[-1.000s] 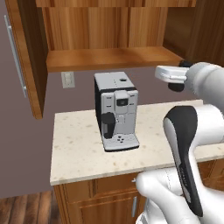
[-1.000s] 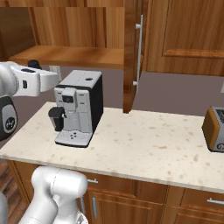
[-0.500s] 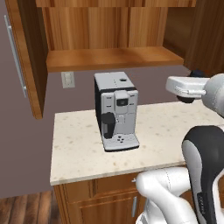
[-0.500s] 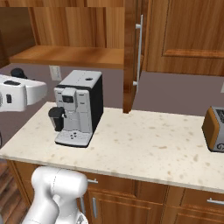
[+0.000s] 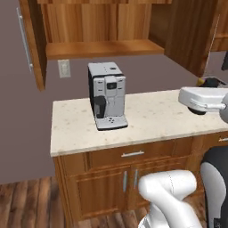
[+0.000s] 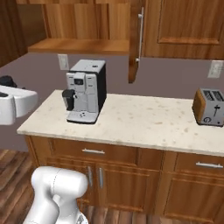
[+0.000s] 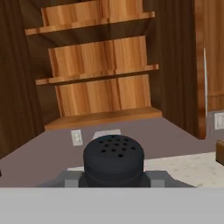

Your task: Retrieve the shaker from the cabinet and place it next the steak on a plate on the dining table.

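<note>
Emptied cabinet [image 7: 100, 65] shelves beyond coffee machine [image 5: 107, 95]; hand [image 7: 113, 177] pinching shaker [image 7: 113, 158] upright for carrying.

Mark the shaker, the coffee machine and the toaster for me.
shaker [image 7: 113, 153]: hand view, perforated black cap.
coffee machine [image 5: 107, 95]: left base view, front panel.
toaster [image 6: 210, 107]: right base view, silver front face.

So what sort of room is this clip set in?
A home kitchen, by the look of it: a coffee machine and a toaster stand on a speckled stone counter, with wooden drawer cabinets below and an open wooden wall cabinet above.
</note>
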